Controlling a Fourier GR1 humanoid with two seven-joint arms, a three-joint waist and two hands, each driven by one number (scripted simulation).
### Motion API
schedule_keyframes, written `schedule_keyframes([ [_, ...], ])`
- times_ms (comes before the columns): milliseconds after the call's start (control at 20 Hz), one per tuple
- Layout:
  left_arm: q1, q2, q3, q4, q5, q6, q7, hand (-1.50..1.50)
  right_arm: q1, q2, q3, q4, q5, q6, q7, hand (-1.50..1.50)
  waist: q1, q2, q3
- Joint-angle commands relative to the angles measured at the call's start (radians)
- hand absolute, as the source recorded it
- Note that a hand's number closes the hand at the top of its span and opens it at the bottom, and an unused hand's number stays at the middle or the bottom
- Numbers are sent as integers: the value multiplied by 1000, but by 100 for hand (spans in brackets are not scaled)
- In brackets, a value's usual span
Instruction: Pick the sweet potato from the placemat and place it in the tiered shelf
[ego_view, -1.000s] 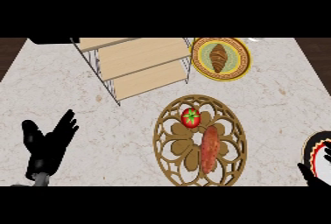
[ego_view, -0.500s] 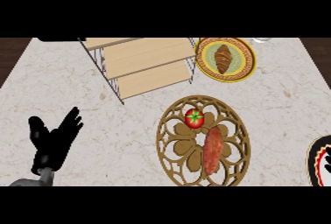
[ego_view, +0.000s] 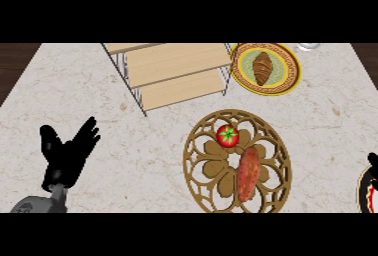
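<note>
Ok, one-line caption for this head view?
Sweet potato and tomato lie on the placemat; tiered shelf behind, left hand open.

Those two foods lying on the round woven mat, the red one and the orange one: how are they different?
The tomato is small, round and bright red with a green stem top; the sweet potato is long, narrow and reddish-orange, with no green. The tomato sits nearer the tiered shelf, the sweet potato nearer the robot. Both rest on the placemat, untouched by either robot hand.

I see the left hand (ego_view: 68, 152) has moved toward 3 o'clock, fingers straight. The right hand (ego_view: 373, 161) has slid out at 3 o'clock, possibly only a fingertip remaining.
</note>
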Motion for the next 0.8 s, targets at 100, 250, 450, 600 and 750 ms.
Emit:
schedule_keyframes([
  [100,8,-29,-10,40,-21,-16,-40,0,-262,-26,60,103,149,28,340,-150,20,5,-3],
  [250,-27,-44,-1,57,-14,-10,-9,0,-327,46,175,149,206,60,410,-150,6,2,-2],
  [450,-19,-1,25,53,-11,-38,5,0,-434,120,231,241,215,119,477,-150,6,-1,-1],
  [600,-39,-25,13,50,-22,-22,20,0,-516,177,276,336,238,168,493,-150,2,-1,-1],
  [750,-17,-32,15,39,-36,-6,5,0,-513,201,299,316,266,202,556,-150,-13,-6,-1],
])
